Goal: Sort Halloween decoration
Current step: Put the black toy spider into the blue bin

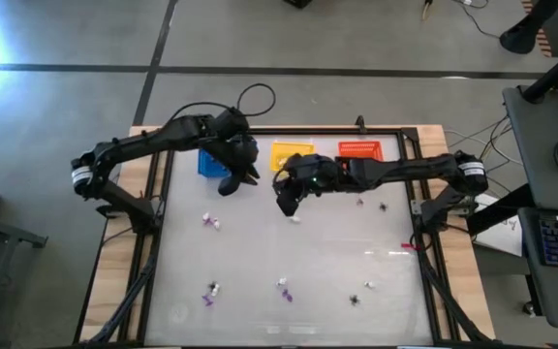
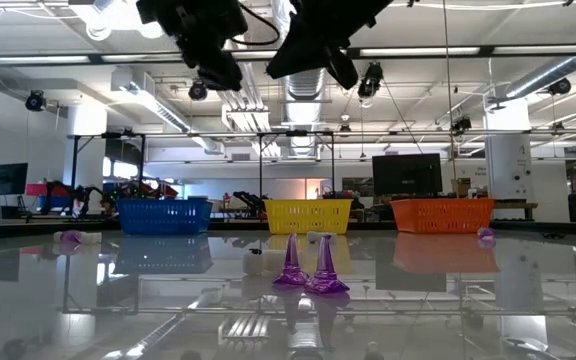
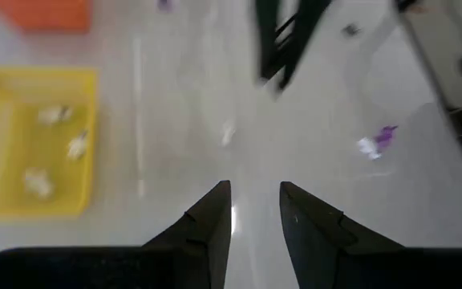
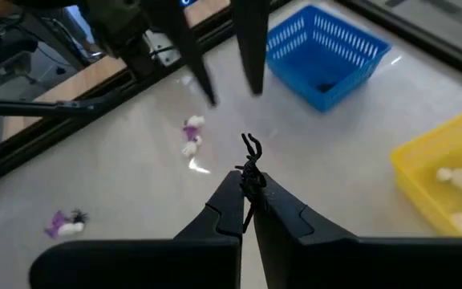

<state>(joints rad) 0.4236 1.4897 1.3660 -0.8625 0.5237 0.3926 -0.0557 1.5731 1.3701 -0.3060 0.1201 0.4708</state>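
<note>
The Halloween decoration lies scattered over the white table as tiny trinkets: a purple-and-white one (image 1: 211,221), others near the front (image 1: 285,289), and two purple cones (image 2: 308,265). Three mesh baskets stand along the far edge: blue (image 1: 211,160), yellow (image 1: 292,153) with white trinkets (image 3: 54,144) in it, and orange-red (image 1: 361,150). My right gripper (image 4: 251,210) hangs over the table's middle, in front of the yellow basket, shut on a black spider-like trinket (image 4: 251,172). My left gripper (image 3: 255,210) hovers open by the blue basket's near right corner, nothing between its fingers. My right gripper pinches the black trinket's lower part (image 4: 253,191) between its two fingertips. The thin legs (image 4: 251,148) stick out past the tips. The fingers slant down toward the table's left side. The trinket is lifted clear of the table.
The two grippers hang close together above the far middle of the table, the left one's fingers (image 4: 251,48) showing just beyond the right one's. A black trinket (image 1: 384,206) lies in front of the right arm. A dark frame (image 1: 153,242) borders the table.
</note>
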